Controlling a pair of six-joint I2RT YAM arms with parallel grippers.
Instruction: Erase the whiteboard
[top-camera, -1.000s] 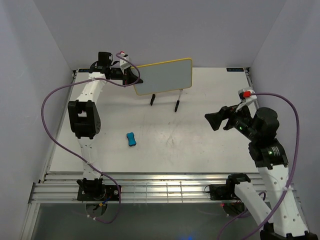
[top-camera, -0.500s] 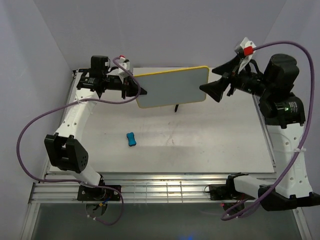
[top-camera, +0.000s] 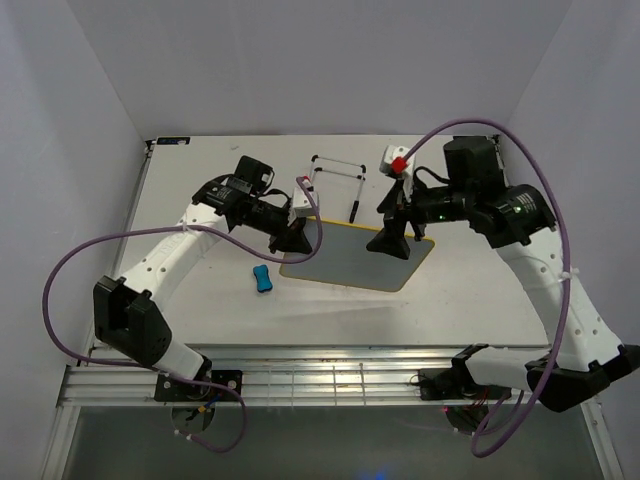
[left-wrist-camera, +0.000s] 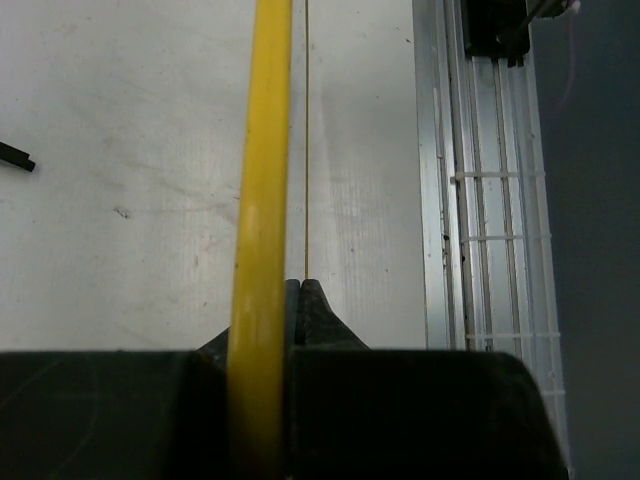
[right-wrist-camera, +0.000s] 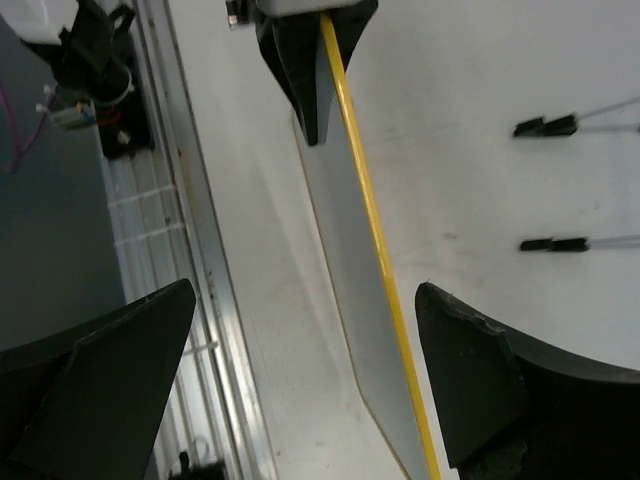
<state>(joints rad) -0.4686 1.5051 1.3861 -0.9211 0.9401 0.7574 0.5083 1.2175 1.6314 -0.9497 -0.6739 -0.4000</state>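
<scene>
The whiteboard (top-camera: 350, 255), grey-faced with a yellow frame, hangs tilted low over the middle of the table, off its stand. No writing shows on it. My left gripper (top-camera: 295, 238) is shut on its left edge. In the left wrist view the yellow frame (left-wrist-camera: 262, 200) runs edge-on out of the closed left gripper (left-wrist-camera: 285, 295). My right gripper (top-camera: 395, 240) is open at the board's right end. In the right wrist view the board (right-wrist-camera: 345, 250) passes between the wide-apart fingers of the right gripper (right-wrist-camera: 305, 290), untouched. The left gripper (right-wrist-camera: 310, 60) shows at its far end.
A small blue eraser (top-camera: 262, 279) lies on the table left of the board. A thin wire stand (top-camera: 335, 165) with black feet (right-wrist-camera: 545, 127) stands behind the board. The slotted metal rail (top-camera: 330, 380) runs along the near edge.
The board has come forward from the back to over the table's middle, leaving its wire stand behind. The right gripper followed, its open jaws now around the board's right end.
</scene>
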